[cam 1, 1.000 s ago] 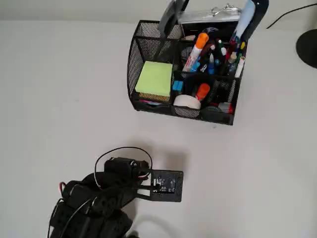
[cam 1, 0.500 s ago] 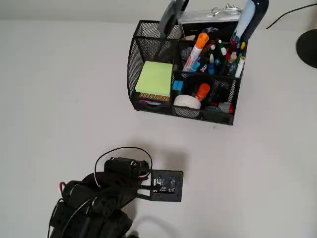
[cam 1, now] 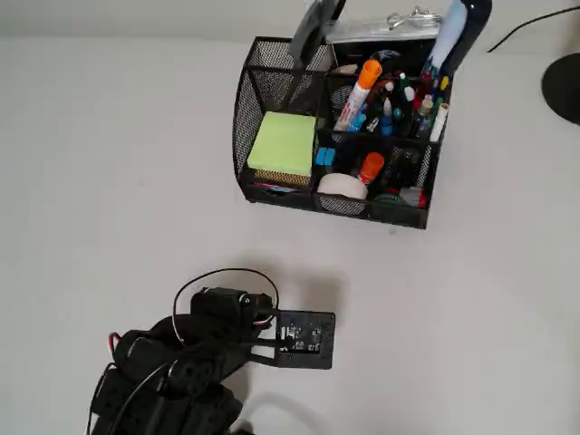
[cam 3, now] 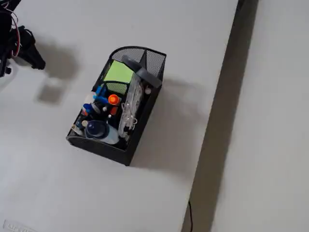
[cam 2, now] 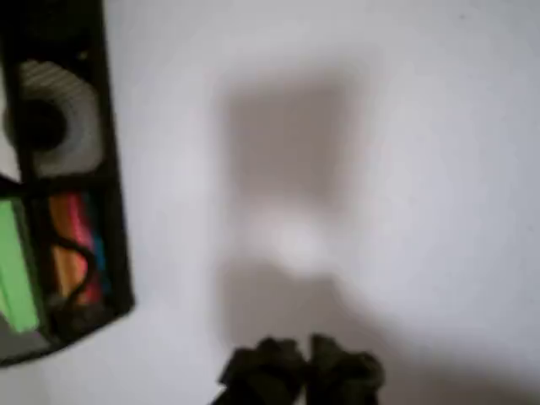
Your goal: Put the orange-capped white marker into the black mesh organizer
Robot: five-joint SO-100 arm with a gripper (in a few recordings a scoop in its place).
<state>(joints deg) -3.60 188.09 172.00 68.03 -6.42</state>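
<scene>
The orange-capped white marker (cam 1: 359, 90) stands tilted in a far compartment of the black mesh organizer (cam 1: 272, 195), cap up among crowded pens whose lower ends are hidden by the mesh. Nearer in the organizer lie a green sticky-note pad (cam 1: 283, 142) and a white tape roll (cam 1: 343, 186). The gripper (cam 2: 302, 369) hangs over the bare white table (cam 1: 109, 181), well apart from the organizer; its blurred, cut-off fingertips appear pressed together, holding nothing.
</scene>
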